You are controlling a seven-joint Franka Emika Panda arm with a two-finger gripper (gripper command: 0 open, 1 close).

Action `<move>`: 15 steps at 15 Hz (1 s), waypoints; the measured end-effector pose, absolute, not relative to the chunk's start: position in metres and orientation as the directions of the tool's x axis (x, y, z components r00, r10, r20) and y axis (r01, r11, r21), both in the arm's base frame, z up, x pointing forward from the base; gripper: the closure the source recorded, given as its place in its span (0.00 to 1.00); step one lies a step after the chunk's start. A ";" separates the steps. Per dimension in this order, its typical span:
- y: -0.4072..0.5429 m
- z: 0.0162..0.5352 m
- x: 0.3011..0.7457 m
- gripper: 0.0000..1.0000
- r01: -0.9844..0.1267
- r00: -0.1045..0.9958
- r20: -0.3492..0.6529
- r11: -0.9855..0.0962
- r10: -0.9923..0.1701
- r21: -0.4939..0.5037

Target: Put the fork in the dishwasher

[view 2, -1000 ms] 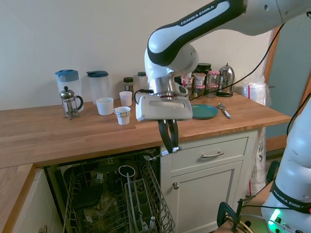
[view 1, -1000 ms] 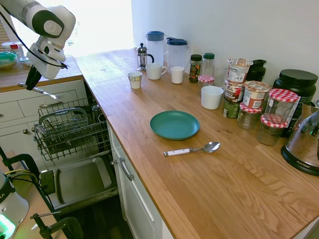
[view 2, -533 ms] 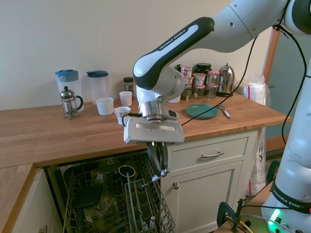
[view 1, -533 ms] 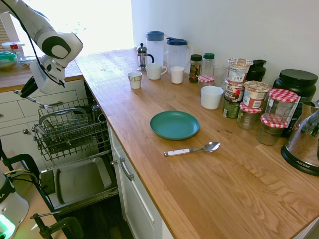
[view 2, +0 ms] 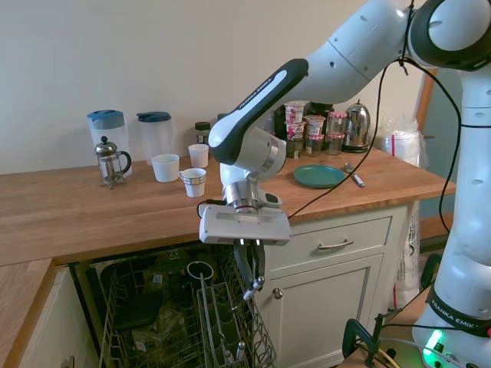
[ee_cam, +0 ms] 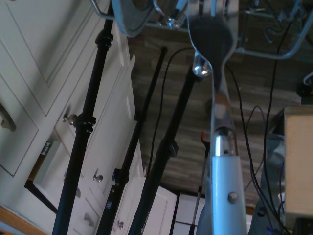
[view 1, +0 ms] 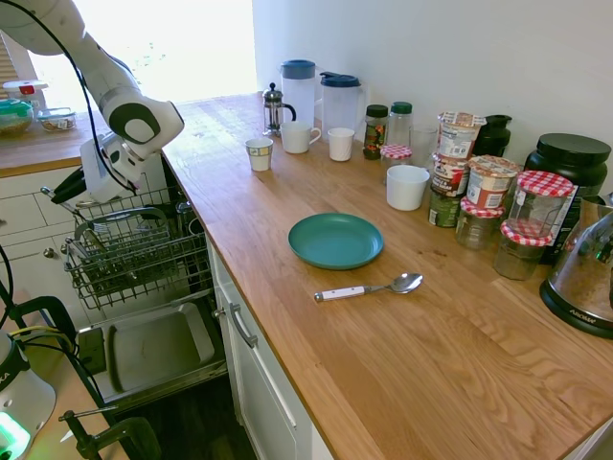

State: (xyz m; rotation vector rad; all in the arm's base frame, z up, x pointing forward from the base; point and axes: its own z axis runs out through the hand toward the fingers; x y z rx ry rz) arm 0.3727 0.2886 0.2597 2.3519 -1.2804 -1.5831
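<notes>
Second exterior view: gripper (view 2: 250, 270) has dropped lower, fingers clamped on fork (view 2: 250, 288), now just above dishwasher (view 2: 230, 322) rack directly beneath. Release looks near.

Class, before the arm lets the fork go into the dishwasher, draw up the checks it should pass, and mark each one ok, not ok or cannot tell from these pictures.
1. Fork held in the gripper: ok, the gripper is shut on its handle.
2. Dishwasher open, wire rack pulled out: ok.
3. Gripper positioned over the rack: ok in both exterior views.
4. Fork tines pointing at a free slot: cannot tell; the wrist view is blurred and the rack wires overlap.
5. Fork low enough to release without dropping far: cannot tell.
6. Right utensil taken: ok, the spoon lies on the counter beside the teal plate.
</notes>
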 end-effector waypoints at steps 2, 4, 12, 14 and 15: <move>0.293 0.252 0.381 1.00 -0.592 0.121 -0.768 -0.667 -0.629 0.453; 0.292 0.244 0.389 1.00 -0.590 0.103 -0.770 -0.662 -0.629 0.462; 0.284 0.214 0.400 1.00 -0.573 0.053 -0.764 -0.646 -0.643 0.504; 0.285 0.207 0.401 1.00 -0.567 0.045 -0.763 -0.646 -0.644 0.512; 0.287 0.201 0.402 1.00 -0.562 0.039 -0.763 -0.646 -0.645 0.517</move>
